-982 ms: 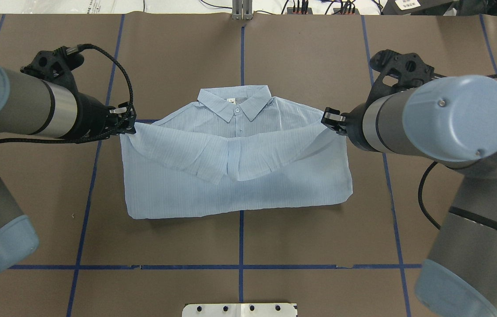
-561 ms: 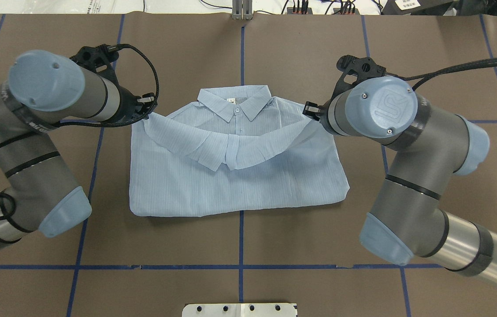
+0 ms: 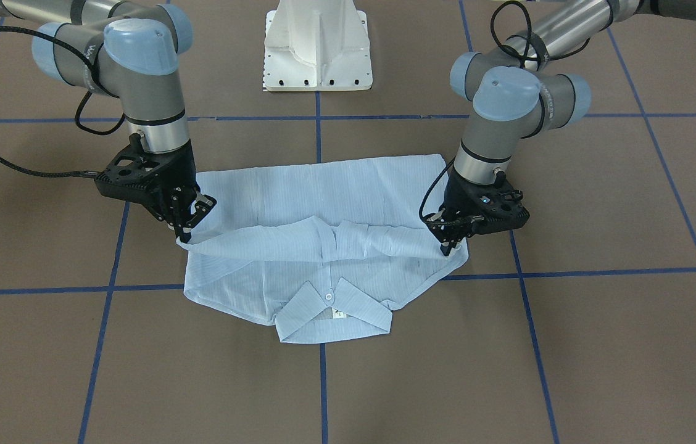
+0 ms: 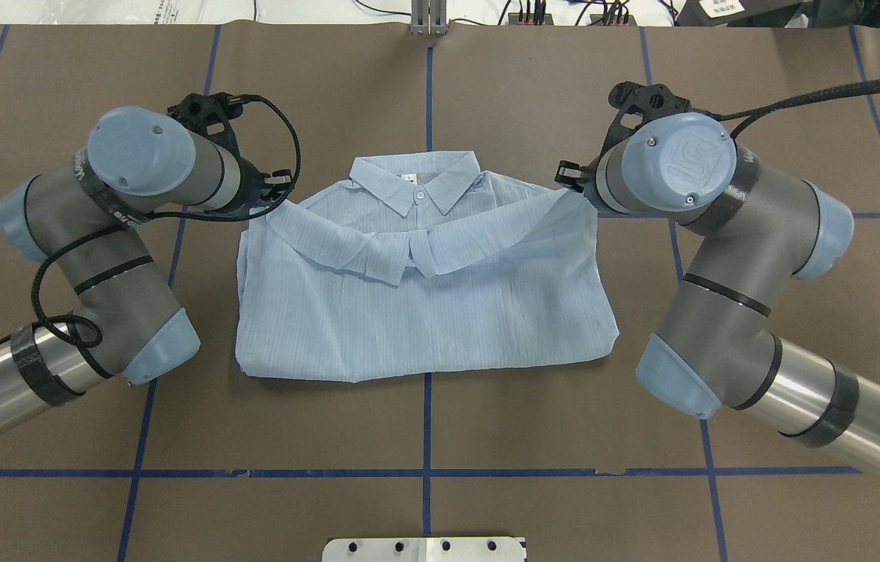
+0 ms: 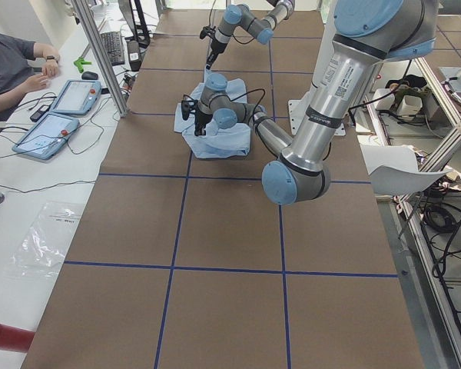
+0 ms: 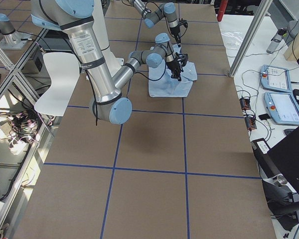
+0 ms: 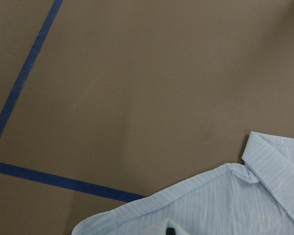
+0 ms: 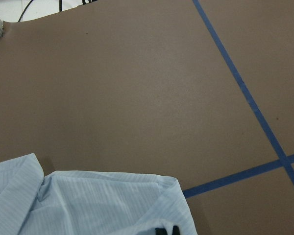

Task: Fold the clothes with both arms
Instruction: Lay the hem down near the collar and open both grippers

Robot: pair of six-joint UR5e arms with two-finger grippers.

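The left end effector [image 4: 278, 190] and right end effector [image 4: 565, 176] each pinch a hem corner of the shirt [image 4: 424, 320] (overhead view); the held edge runs 9-to-3, with the collar [image 4: 416, 181] just beyond at 12.

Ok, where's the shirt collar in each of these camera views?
Front-facing: collar low centre, nearest the camera.
Overhead: upper centre, far from the robot.
Exterior left: shirt visible, collar too small to pick out.
Exterior right: same, shirt only.
Left wrist: collar tip at right edge.
Right wrist: lower left corner.
Shared landmark: blue tape line running out from under the collar.
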